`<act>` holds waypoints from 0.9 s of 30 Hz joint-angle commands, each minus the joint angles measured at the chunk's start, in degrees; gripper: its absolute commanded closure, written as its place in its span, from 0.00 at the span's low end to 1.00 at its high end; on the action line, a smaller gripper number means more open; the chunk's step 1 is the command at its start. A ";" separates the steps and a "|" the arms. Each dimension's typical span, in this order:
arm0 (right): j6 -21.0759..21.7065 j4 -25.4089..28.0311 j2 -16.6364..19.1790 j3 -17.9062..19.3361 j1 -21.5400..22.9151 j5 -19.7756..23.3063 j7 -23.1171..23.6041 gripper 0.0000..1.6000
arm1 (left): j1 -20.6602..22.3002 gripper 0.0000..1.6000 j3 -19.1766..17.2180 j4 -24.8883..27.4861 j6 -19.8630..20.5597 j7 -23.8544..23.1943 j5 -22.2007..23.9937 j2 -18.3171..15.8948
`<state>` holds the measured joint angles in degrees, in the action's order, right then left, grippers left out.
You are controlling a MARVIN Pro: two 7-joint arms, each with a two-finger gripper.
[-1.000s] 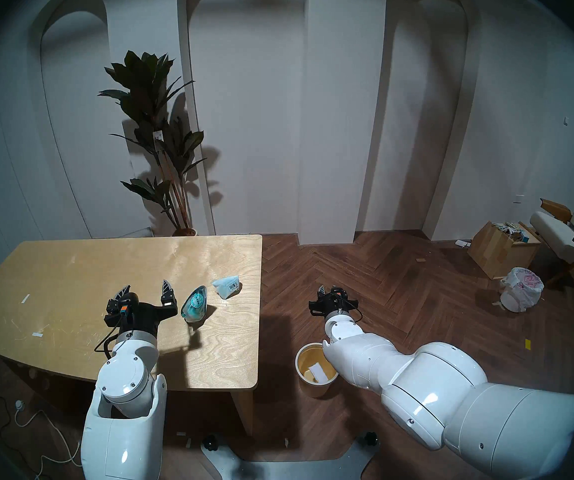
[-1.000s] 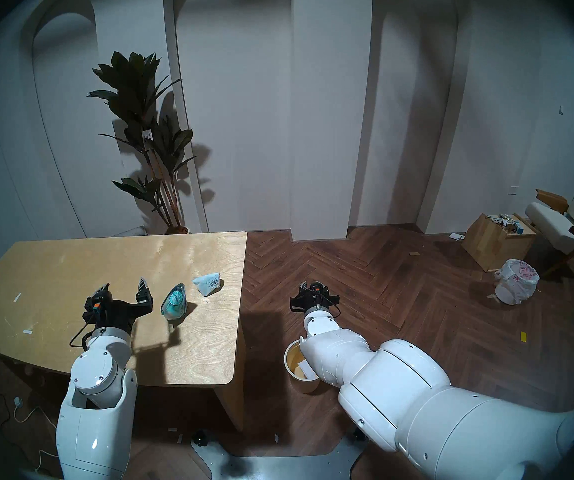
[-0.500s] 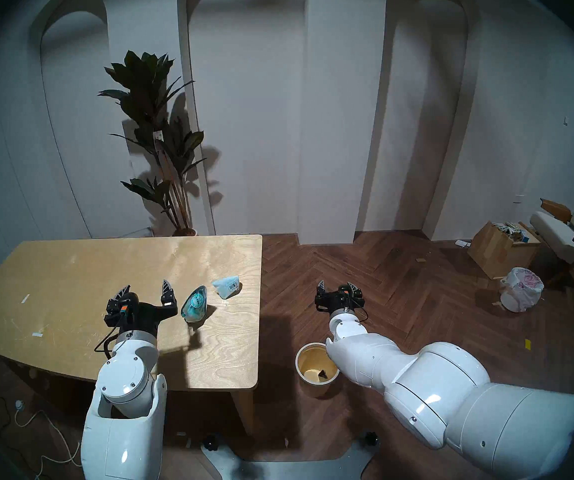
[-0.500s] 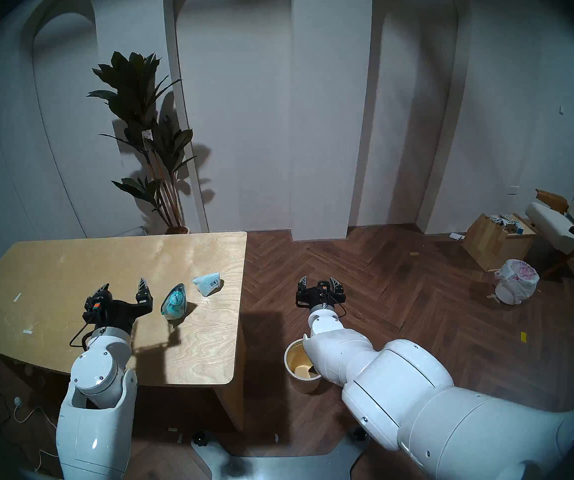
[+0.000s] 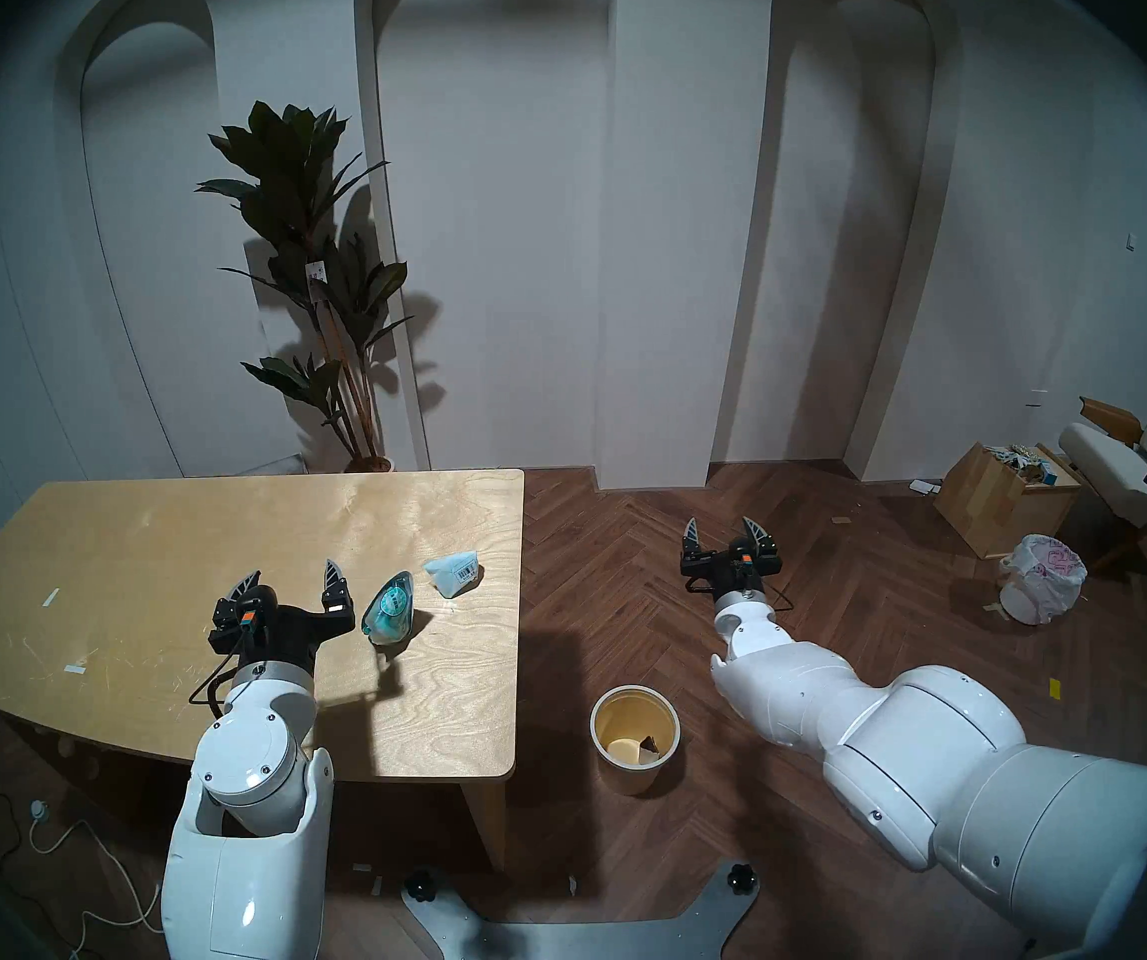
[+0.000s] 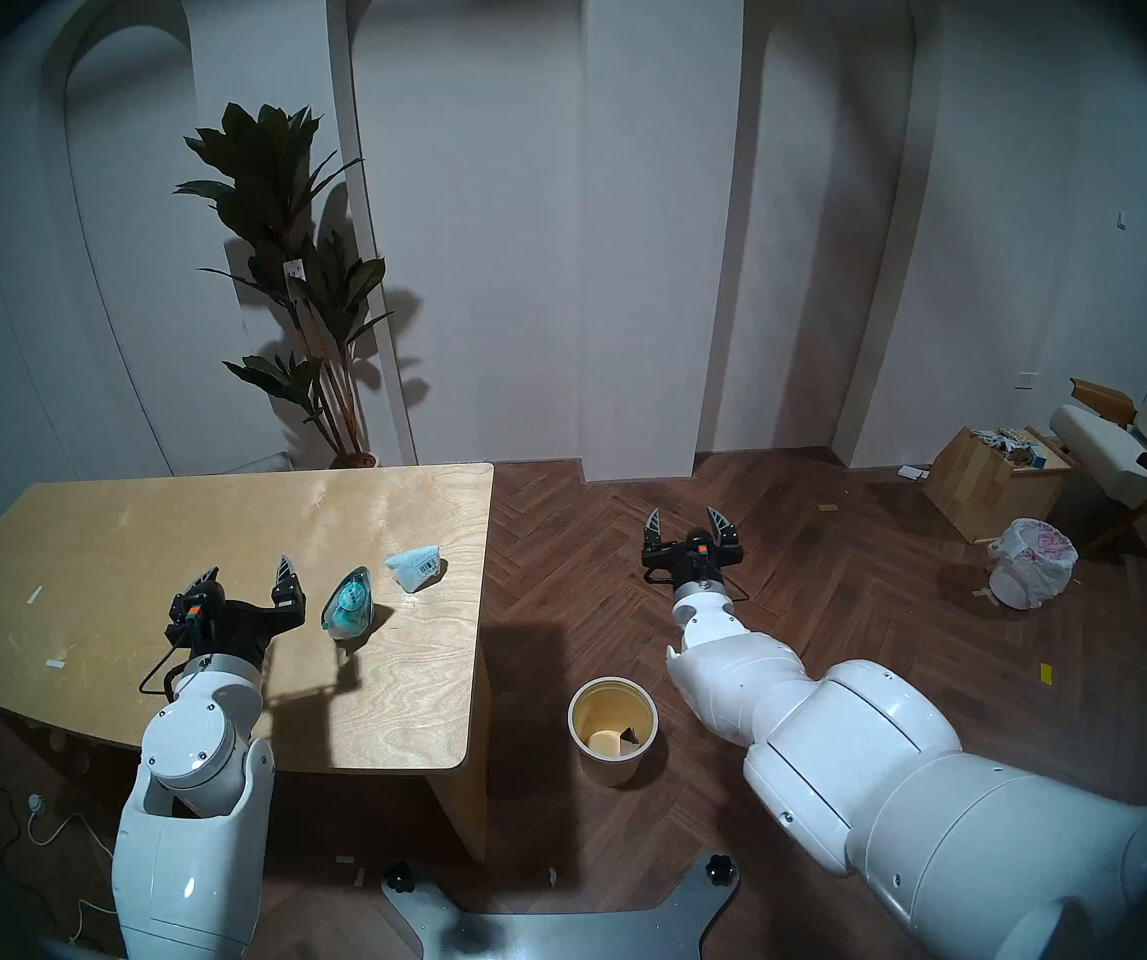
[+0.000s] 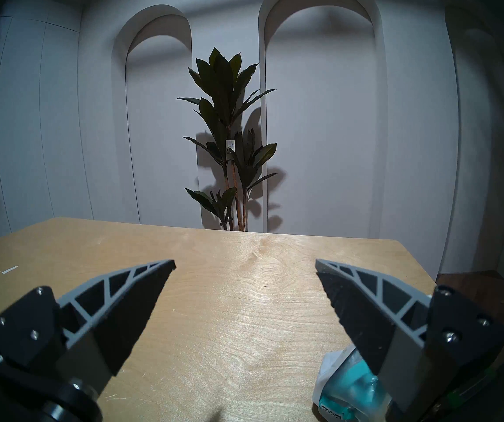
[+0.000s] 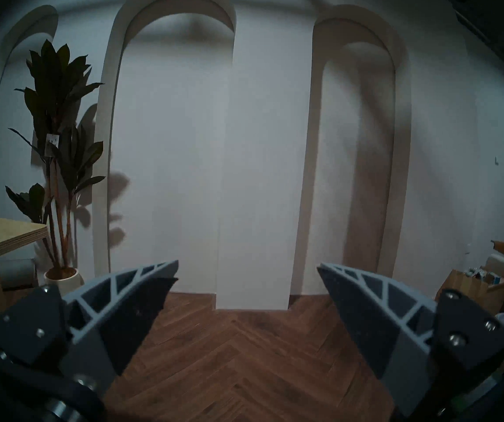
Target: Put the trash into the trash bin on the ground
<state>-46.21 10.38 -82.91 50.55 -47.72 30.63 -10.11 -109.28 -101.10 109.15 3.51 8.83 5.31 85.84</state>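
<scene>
A wooden table (image 5: 141, 557) stands before a potted plant (image 5: 307, 245), while far off on the herringbone floor (image 5: 834, 626) sit a wooden box (image 5: 993, 508), a bagged bin (image 5: 1042, 577) and a chair (image 5: 1139, 460).

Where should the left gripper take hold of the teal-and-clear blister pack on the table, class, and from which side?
Probably across its narrow width, from above: the blister pack is a long teardrop on the table, just right of the open left gripper.
</scene>
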 commanded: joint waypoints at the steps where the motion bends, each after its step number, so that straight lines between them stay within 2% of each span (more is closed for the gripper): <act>1: -3.38 1.00 4.93 0.48 1.30 -0.16 -0.15 0.00 | 0.52 0.00 -0.08 0.83 -0.31 0.03 -0.05 -0.15; 7: -5.00 1.67 6.84 1.18 1.28 -0.12 0.49 0.00 | 0.54 0.00 -0.05 0.62 -0.29 0.03 0.03 -0.21; 27: -7.13 3.92 8.88 3.30 0.26 0.39 2.66 0.00 | 0.58 0.00 0.06 -0.11 -0.24 0.02 0.26 -0.39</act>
<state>-52.13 12.93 -74.90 53.17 -47.54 30.36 -7.76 -109.26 -100.97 108.27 3.54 8.83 5.61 85.59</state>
